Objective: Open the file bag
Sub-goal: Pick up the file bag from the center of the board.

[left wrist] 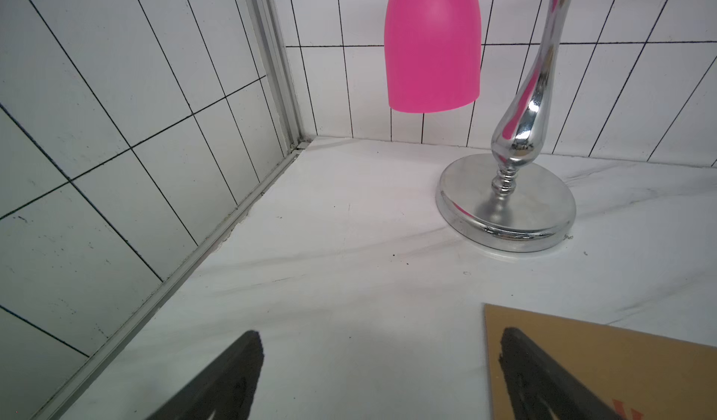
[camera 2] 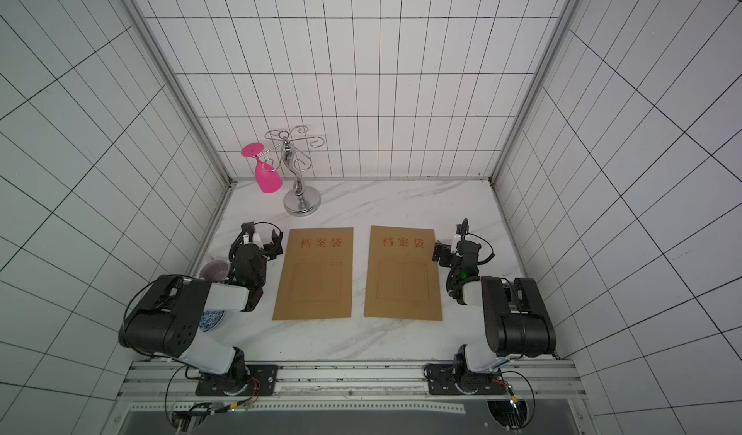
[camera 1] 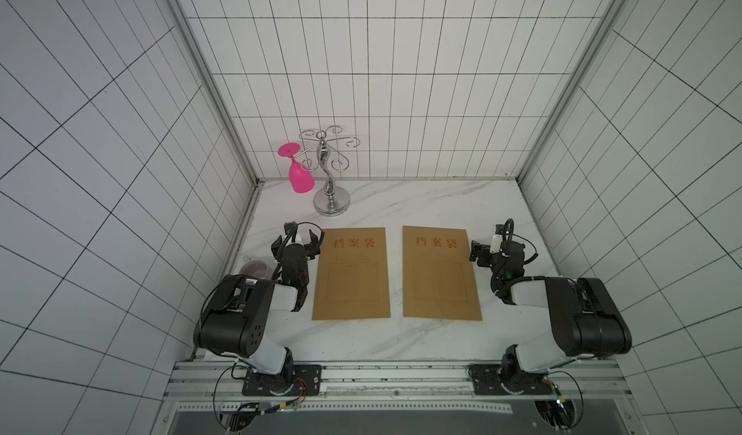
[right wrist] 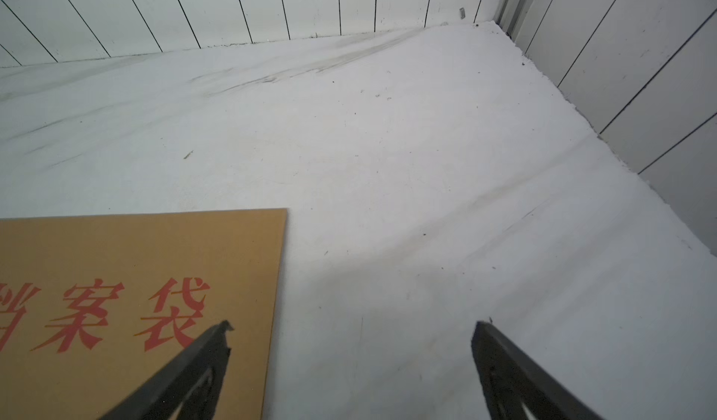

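Left gripper (left wrist: pixel 380 334) spread wide, empty, beside left file bag (camera 1: pixel 351 274); right gripper (right wrist: pixel 353 325) same, beside right file bag (camera 1: pixel 441 274).

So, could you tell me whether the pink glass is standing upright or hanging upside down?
Upside down: the pink glass hangs from the silver rack, foot on top, mouth facing down.

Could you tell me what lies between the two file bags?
Only bare marbled tabletop separates the left file bag from the right file bag, as both top views show.
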